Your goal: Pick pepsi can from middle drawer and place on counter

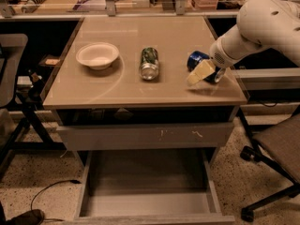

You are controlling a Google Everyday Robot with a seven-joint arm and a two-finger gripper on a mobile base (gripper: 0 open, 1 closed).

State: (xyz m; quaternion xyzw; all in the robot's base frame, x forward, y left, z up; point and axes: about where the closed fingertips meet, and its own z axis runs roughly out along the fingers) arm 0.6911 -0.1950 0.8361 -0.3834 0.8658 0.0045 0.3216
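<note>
take the green-patterned can (pixel 149 63), lying on its side at the middle of the counter (pixel 164 36), as your landmark. the pepsi can (pixel 195 60) is just to the right of it, also on the counter, near the right edge and tipped over, its silver end toward the front right. the gripper (pixel 202 71) is right at the pepsi can, on its near side, with its cream tip crossing the blue body. you cannot tell whether the claw is clamped on the pepsi can or loose around it, since the far side is hidden. the white arm (pixel 262 22) reaches in from the right of the landmark. to the left of the green-patterned can, well apart, 1 white bowl (pixel 97 55) sits upright. below the landmark, under the counter's front edge, you see a grey drawer front with white scratches (pixel 145 136), closed. lower still, the middle drawer (pixel 147 182) is pulled out toward you, its flat grey floor showing. 1 office chair (pixel 281 139) stands on the floor to the right of the drawers.
</note>
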